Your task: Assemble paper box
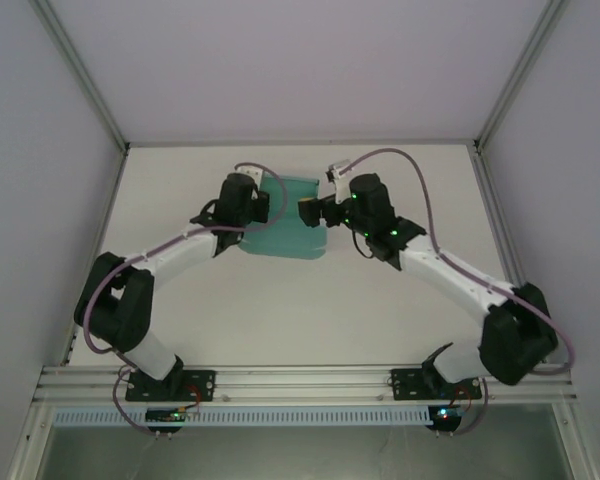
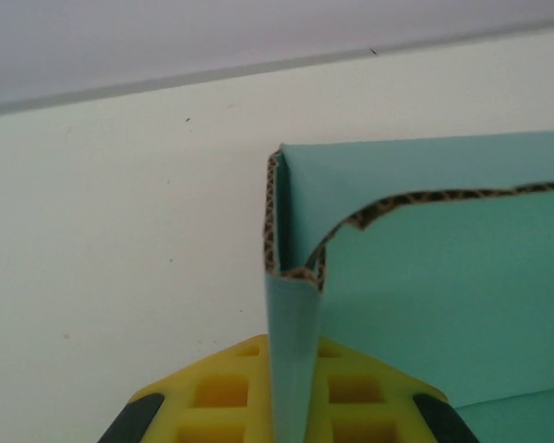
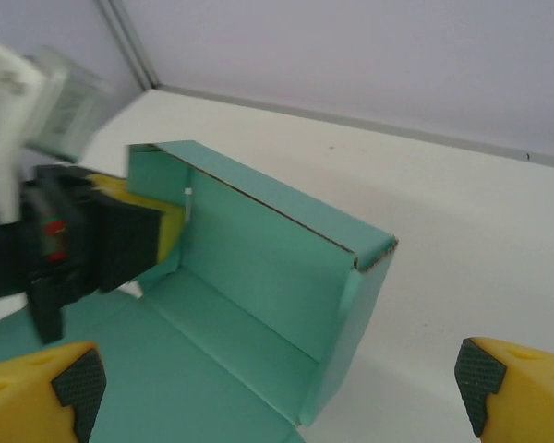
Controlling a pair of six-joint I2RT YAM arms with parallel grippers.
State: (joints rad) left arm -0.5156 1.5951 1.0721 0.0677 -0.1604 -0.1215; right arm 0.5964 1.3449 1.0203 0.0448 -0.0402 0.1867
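The paper box (image 1: pixel 288 238) sits upper centre on the surface (image 1: pixel 280 310), half folded. The left end effector (image 2: pixel 291 397) pinches its side wall; the right end effector (image 3: pixel 277 378) gapes wide, empty. A harder pull could crease that thin wall or drag the box

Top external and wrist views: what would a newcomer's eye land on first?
The teal-green paper box, half folded with walls raised, stands out against the white table between the two arms. The left gripper pinches one upright wall, its brown corrugated edge showing. The right gripper hangs open at the box's right side.
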